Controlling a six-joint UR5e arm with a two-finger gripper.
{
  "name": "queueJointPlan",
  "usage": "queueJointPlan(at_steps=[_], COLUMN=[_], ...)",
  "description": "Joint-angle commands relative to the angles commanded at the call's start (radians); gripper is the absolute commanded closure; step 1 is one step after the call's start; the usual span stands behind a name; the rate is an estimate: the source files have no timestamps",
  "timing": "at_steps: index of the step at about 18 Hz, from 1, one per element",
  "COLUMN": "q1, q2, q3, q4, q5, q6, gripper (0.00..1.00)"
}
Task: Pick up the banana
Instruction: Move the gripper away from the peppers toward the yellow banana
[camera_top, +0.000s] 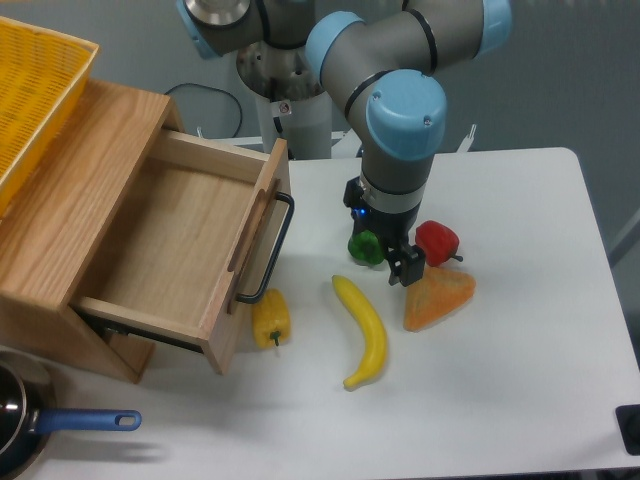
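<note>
The banana (364, 329) is long, curved and bright yellow, lying flat on the white table (520, 360) with one tip towards the arm and the other towards the front edge. My gripper (392, 258) hangs just behind the banana's far tip, above the gap between a green pepper (365, 247) and a red pepper (437, 242). One black fingertip (407, 268) shows clearly, and the other is in view above the green pepper. The jaws look spread, with nothing held between them.
An orange wedge (438, 296) lies right of the banana, and a yellow pepper (271, 318) lies left of it. A wooden drawer unit (120, 240) with its drawer pulled open and its handle (268, 250) sticking out stands on the left. A yellow basket (35, 95) sits on top of it. A blue-handled pan (60, 425) is at the front left.
</note>
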Motion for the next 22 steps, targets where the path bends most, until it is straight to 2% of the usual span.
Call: queueJointPlan(at_steps=[9,13,15,22], q1=[0.008,0.012,0.023,0.014], q2=[-0.046,-0.055,-0.049,-0.058], q3=[-0.005,-0.029,-0.049,-0.057], q4=[0.034,0.063,0.089,0.109], q5=[0.023,0.028,0.023,0.012], q6=[-0.028,-0.051,-0.075,-0.221], gripper=[0.00,0.00,0.00,0.00])
